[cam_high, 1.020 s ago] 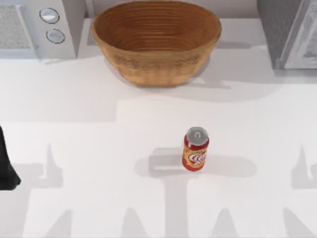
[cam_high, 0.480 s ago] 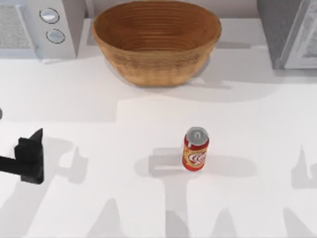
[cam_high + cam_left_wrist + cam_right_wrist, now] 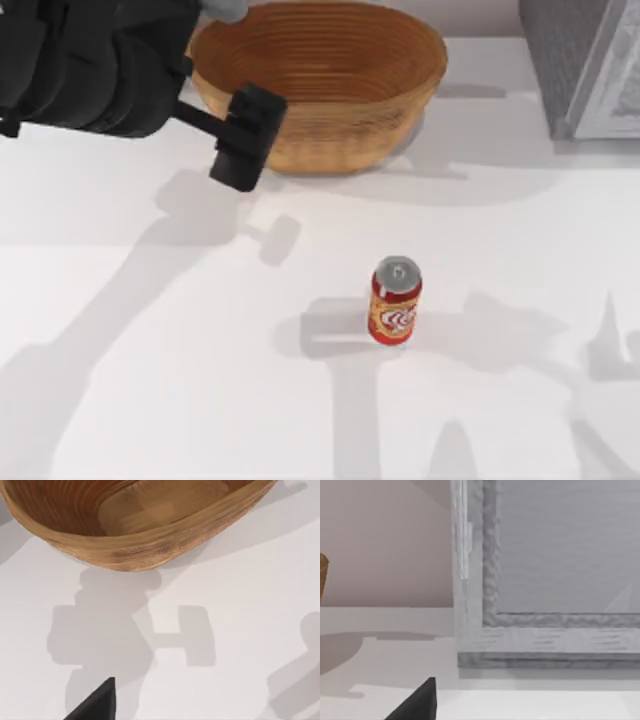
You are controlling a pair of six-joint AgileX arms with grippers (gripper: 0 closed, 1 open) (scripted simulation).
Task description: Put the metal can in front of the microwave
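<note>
**Claw off the can; transfer not begun**

Left claw (image 3: 243, 140) hangs above the table (image 3: 150, 400) at about ten o'clock, against the wicker basket's (image 3: 318, 90) near rim; whether released or clenched cannot be told. Metal can (image 3: 395, 301) stands upright just right of centre, untouched, well apart from that claw. Judgement: reach, grasp, carry and placement all remain. Right arm idle, facing a grey cabinet (image 3: 560, 580).
</note>
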